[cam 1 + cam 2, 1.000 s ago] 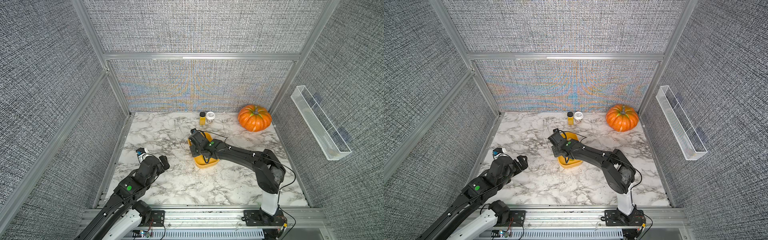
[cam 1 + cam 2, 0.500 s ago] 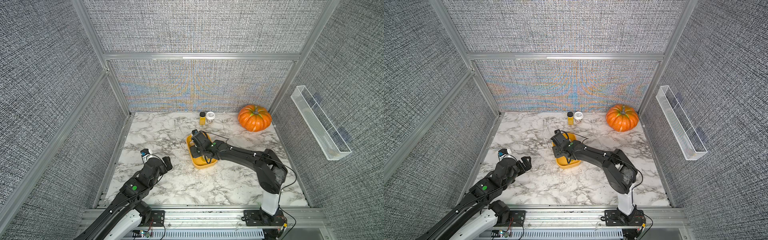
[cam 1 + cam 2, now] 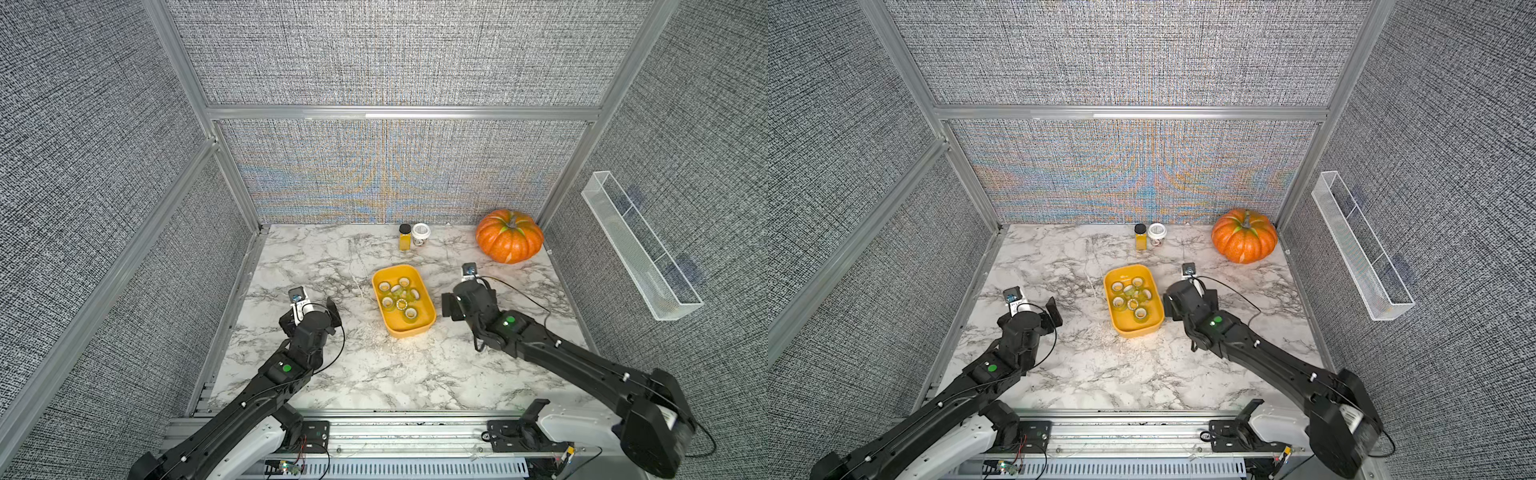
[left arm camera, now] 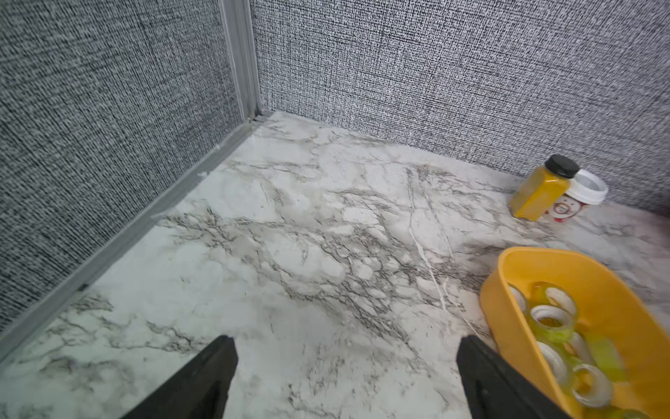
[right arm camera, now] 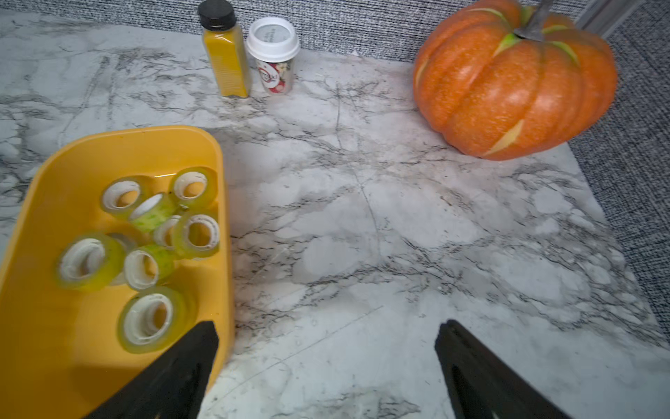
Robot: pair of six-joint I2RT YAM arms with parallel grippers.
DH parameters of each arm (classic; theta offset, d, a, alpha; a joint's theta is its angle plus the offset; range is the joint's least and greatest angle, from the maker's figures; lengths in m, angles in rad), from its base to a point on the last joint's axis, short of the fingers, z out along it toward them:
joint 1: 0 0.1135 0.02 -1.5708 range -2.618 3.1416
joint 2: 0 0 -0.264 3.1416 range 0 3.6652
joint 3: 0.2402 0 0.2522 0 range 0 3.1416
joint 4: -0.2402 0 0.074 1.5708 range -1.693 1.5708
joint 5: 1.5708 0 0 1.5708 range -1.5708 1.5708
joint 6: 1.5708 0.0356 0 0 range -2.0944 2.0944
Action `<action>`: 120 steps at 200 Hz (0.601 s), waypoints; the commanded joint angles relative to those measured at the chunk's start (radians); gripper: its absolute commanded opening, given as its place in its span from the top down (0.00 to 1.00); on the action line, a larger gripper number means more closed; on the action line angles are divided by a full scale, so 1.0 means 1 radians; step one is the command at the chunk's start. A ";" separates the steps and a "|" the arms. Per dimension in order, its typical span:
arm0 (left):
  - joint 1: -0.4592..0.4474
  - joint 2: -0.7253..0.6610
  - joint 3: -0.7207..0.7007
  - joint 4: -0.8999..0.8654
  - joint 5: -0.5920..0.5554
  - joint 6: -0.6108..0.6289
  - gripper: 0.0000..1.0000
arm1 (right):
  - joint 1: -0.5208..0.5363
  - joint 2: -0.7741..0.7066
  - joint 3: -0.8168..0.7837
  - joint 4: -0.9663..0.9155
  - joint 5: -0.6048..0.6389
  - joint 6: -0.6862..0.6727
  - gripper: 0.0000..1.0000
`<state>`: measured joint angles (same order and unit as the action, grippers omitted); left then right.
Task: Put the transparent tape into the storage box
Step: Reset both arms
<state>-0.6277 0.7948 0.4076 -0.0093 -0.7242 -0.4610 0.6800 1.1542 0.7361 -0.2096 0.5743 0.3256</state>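
Yellow-orange plastic marks the storage box (image 3: 409,332) in both top views. It sits on the marble tabletop (image 3: 374,374) between the two arms, just beside the right fingers (image 3: 447,305) and a little farther from the left fingers (image 3: 333,308). The transparent tape (image 3: 401,297) lies inside it as a cluster of small greenish rings. Both pairs of fingers stand apart with nothing in them. Beyond the fingers, by the back wall, stand a yellow bottle (image 3: 404,239) with a black cap and a white-lidded cup (image 3: 420,236) touching it. An orange pumpkin (image 3: 1244,237) sits beyond the right fingers.

From the left wrist, the left fingers (image 4: 203,381) are spread wide, with only bare tabletop between them. The storage box (image 4: 515,261) lies just outside one finger, with the tape rolls (image 4: 551,319) in it. The bottle and cup are well beyond.

From the right wrist, the right fingers (image 5: 482,373) are likewise wide apart over bare marble. One finger overlaps the near wall of the storage box (image 5: 224,217); whether it touches I cannot tell. The tape rolls (image 5: 195,232) cover only part of the box's floor, some flat and some leaning on their neighbours. The pumpkin stands well beyond the other finger.
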 commanded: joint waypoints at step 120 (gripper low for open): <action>0.299 0.538 -0.206 1.143 0.102 0.510 0.00 | -0.342 0.004 -0.384 0.741 0.045 -0.253 0.01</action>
<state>-0.3634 1.2621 0.2325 0.8665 -0.6903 0.0147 0.3634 1.0962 0.3580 0.3439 0.5846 0.1066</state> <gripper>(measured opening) 0.998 0.993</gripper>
